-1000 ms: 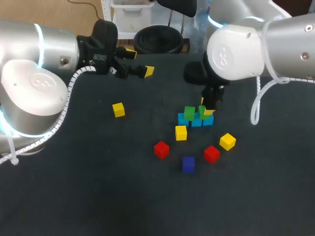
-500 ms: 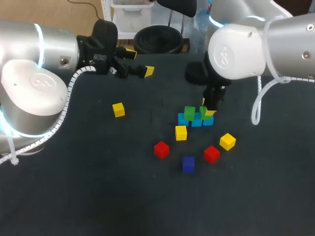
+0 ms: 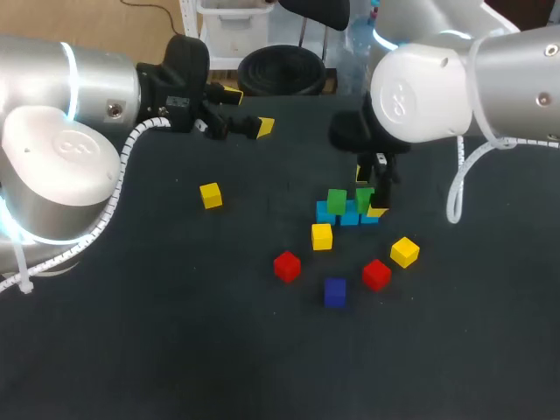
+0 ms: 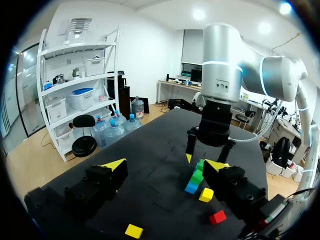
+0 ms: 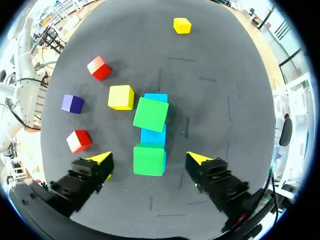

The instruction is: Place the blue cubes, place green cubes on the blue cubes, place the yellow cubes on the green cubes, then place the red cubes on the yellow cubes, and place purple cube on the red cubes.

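Two small green cubes [image 5: 151,114] sit on the row of light-blue cubes [image 5: 152,135] mid-way across the dark worktop [image 3: 175,332], the right tool [image 5: 150,158] open astride one and the left tool [image 3: 248,111] open at the far edge, so the green layer looks finished but next comes closing the right tool again on the green cube it is astride.

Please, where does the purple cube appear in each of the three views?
Head view: the purple cube lies between the two red cubes, slightly nearer the robot.
Left wrist view: not in it.
Right wrist view: the purple cube lies between the red cubes.
Shared landmark: the blue cubes carrying green cubes.
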You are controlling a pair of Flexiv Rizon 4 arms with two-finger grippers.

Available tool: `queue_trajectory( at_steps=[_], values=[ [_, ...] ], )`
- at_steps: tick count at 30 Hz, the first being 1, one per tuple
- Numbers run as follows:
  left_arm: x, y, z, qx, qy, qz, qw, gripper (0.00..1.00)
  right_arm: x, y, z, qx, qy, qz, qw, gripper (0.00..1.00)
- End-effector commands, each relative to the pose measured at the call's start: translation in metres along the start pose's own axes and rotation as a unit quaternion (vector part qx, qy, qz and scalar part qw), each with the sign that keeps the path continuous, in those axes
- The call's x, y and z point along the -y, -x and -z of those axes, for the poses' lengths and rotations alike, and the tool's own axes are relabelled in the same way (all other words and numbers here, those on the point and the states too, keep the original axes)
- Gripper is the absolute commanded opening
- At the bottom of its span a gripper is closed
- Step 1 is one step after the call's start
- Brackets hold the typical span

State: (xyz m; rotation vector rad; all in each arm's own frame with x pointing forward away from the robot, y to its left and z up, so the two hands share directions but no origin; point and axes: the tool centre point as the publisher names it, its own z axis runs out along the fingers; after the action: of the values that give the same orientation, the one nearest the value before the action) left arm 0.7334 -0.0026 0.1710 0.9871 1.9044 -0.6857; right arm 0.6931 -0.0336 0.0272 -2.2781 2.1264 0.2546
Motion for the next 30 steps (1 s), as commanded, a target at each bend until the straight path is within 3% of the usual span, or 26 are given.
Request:
queue_trajectory(
  at_steps=[1,3,7,8,9,30],
  values=[
    [-0.0005,-0.0015,-0.0002,0.004,0.0,-0.001,1.0,1.0,-0.0001,0.0004,0.0005,0.0,-0.001,-0.001,1.0,0.77],
    [-0.0005,-0.0015,-0.0002,0.004,0.0,-0.001,1.0,1.0,-0.0001,0.0005,0.0006,-0.003,-0.001,-0.001,1.0,0.49],
    [-0.0005,-0.0015,-0.0002,0.004,0.0,-0.001,1.0,1.0,0.0005,-0.001,-0.0009,-0.006,-0.001,-0.002,1.0,0.18],
    [-0.0005,-0.0015,-0.0002,0.004,0.0,-0.001,1.0,1.0,0.0005,-0.001,-0.0012,-0.007,-0.001,-0.002,1.0,0.03],
    [-0.0005,-0.0015,-0.0002,0.004,0.0,-0.001,1.0,1.0,0.0005,-0.001,-0.0012,-0.007,0.0,-0.002,1.0,0.0],
    [-0.0005,-0.0015,-0.0002,0.004,0.0,-0.001,1.0,1.0,-0.0015,0.0012,-0.0014,-0.007,0.001,0.0,1.0,0.0]
  ],
)
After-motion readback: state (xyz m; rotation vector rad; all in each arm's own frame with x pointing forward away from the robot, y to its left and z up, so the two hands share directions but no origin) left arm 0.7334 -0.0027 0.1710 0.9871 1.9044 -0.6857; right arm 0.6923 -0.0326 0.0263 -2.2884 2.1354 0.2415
